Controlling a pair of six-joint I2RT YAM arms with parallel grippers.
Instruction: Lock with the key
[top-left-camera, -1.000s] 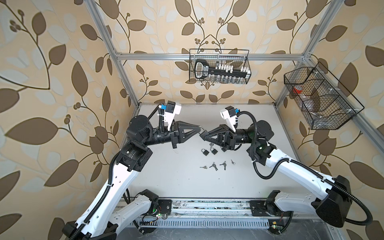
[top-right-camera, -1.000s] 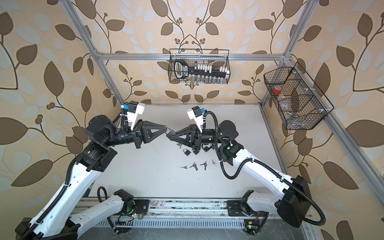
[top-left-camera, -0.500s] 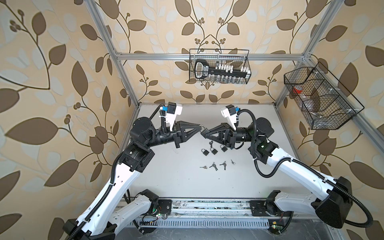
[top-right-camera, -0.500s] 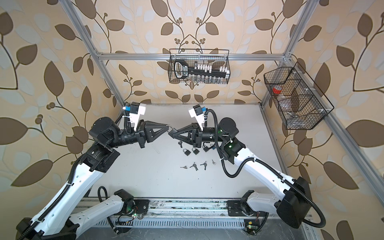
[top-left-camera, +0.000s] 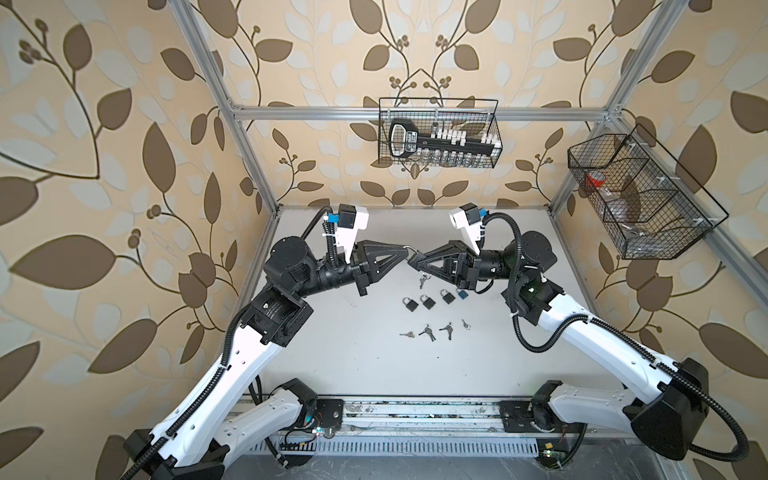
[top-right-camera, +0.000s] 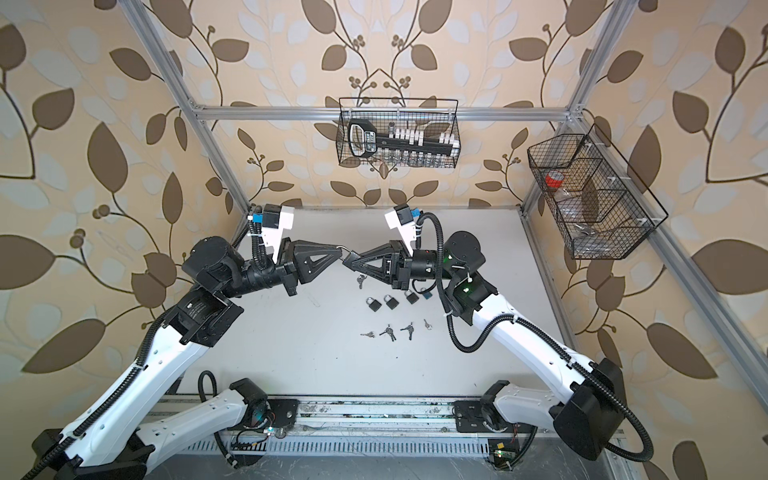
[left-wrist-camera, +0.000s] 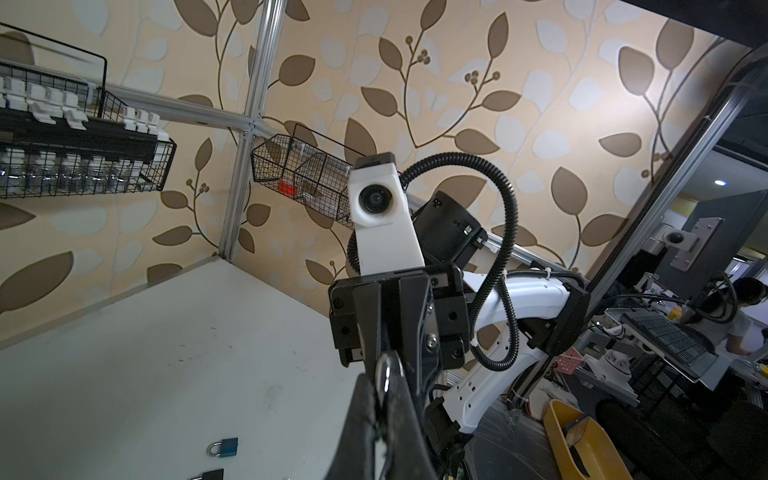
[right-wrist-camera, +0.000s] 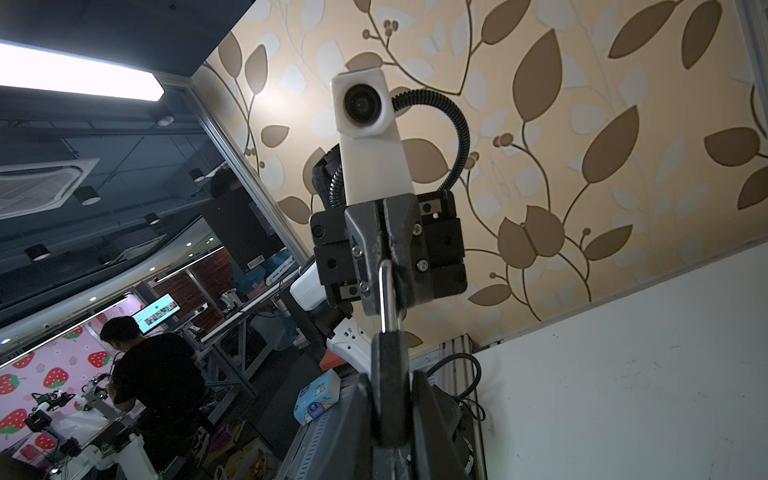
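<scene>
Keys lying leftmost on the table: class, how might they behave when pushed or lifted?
The keys look like small, flat metal, so they are probably light and would slide, not roll. They seem linked at the heads, so they are likely floppy, dangling when lifted by one.

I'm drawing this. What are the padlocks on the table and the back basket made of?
Padlocks: mostly matte black bodies, perhaps painted metal or plastic; shiny silver loops, likely steel. Basket: thin black see-through wire grid, probably coated metal.
</scene>
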